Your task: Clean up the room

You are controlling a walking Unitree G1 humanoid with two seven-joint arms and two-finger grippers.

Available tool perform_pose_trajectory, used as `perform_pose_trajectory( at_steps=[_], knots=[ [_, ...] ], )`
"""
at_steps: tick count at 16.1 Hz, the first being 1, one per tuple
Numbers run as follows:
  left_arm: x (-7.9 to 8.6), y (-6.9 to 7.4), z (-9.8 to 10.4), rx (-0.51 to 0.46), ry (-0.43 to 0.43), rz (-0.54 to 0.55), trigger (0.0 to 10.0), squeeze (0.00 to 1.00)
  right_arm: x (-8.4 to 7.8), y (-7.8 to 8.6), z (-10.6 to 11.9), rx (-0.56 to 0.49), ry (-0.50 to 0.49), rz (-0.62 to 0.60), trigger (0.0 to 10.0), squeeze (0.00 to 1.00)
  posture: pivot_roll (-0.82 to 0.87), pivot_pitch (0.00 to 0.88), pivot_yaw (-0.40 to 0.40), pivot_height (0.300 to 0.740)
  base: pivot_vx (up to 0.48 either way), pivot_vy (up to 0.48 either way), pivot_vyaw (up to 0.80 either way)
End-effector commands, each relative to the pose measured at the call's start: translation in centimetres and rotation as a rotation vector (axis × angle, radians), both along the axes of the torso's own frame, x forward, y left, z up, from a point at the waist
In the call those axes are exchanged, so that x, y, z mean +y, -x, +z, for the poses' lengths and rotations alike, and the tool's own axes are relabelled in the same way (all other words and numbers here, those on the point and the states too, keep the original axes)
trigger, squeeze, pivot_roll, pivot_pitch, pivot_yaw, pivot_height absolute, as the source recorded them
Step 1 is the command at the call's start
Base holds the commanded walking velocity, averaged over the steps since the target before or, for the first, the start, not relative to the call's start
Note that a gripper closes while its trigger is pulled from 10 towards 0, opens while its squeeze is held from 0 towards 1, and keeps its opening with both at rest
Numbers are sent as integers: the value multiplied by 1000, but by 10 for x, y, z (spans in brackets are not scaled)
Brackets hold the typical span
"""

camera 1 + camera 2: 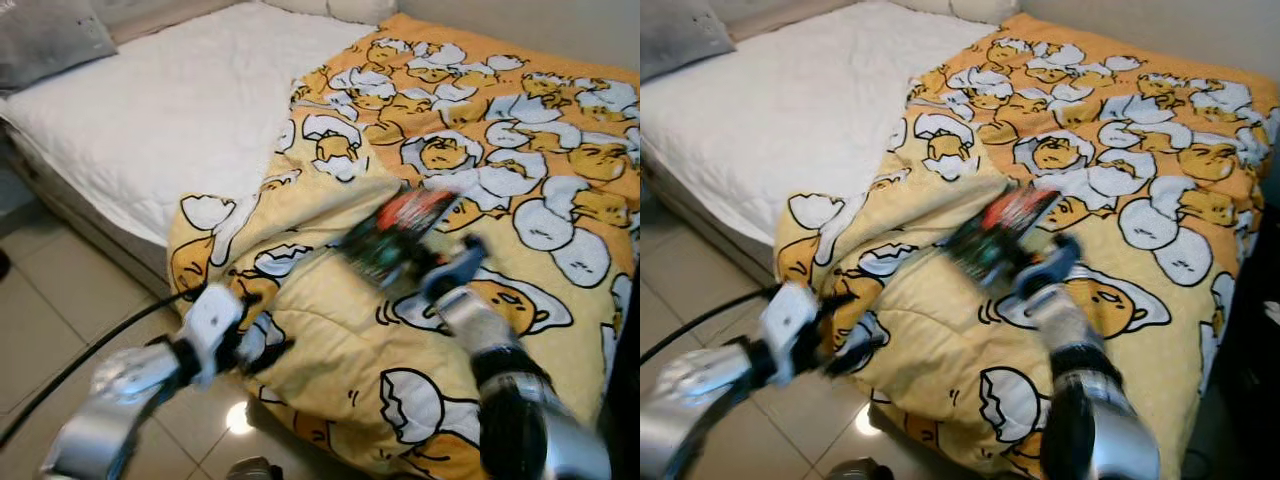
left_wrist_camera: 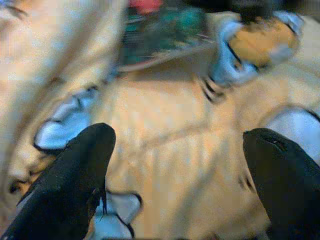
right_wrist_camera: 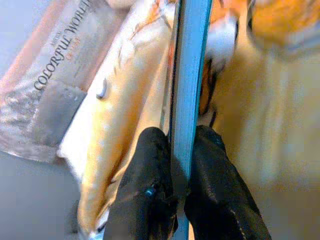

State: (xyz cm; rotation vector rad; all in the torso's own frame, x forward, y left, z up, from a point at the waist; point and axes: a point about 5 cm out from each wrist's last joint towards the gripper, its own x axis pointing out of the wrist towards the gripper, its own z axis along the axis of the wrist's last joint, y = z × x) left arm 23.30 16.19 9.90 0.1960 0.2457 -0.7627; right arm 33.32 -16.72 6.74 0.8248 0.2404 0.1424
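A thin book (image 1: 398, 236) with a dark green and red cover hangs just above the yellow egg-print blanket (image 1: 480, 130) on the bed. My right gripper (image 1: 425, 268) is shut on its near edge. In the right wrist view both black fingers (image 3: 150, 170) pinch the book's blue edge (image 3: 192, 60). My left gripper (image 1: 262, 356) is open at the blanket's hanging front corner. In the left wrist view its two fingertips (image 2: 75, 180) stand wide apart over the blanket, with nothing between them.
The blanket is folded back off a white mattress (image 1: 170, 100), with a grey pillow (image 1: 50, 35) at the far left corner. Beige floor tiles (image 1: 60, 300) lie before the bed, and a black cable (image 1: 80, 365) trails from my left arm. A pinkish cushion lettered "COLORFUL WORLD" (image 3: 55, 75) is in the right wrist view.
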Motion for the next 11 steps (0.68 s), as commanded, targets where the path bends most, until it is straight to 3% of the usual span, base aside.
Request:
perform_pose_trajectory(
  at_steps=[1, 2, 3, 4, 7, 8, 11],
  knots=[
    [1, -8, 4, -50, 11, 73, 10000, 0, -2, 3, 27, -105, 99, -10, 0, 0, -53, 0, 70, 740, 0, 0, 0],
    [-1, -10, 4, -58, 24, 95, 10000, 0, -3, 8, 32, -123, 132, -21, 0, 0, -62, 0, 74, 740, 0, 0, 0],
    [-3, -12, 1, -58, 37, 127, 10000, 0, -2, 22, 40, -154, 242, -52, 0, 0, -91, 0, 90, 740, 0, 0, 0],
    [-3, -15, 0, -56, 52, 179, 10000, 0, -2, 34, 43, -136, 345, -95, 10000, 0, -98, 0, 89, 740, 0, 0, 0],
    [0, -22, 3, -130, 49, 308, 10000, 0, -1, 57, 35, -71, 652, -189, 10000, 0, -85, 0, 63, 740, 0, 0, 0],
    [1, -24, 6, -160, 53, 336, 10000, 0, -3, 58, 34, -53, 677, -224, 10000, 0, -70, 0, 52, 740, 0, 0, 0],
    [5, -30, 10, -199, 28, 394, 10000, 0, -7, 61, 35, -7, 624, -310, 10000, 0, -54, 0, 45, 740, 0, 0, -713]
  ],
)
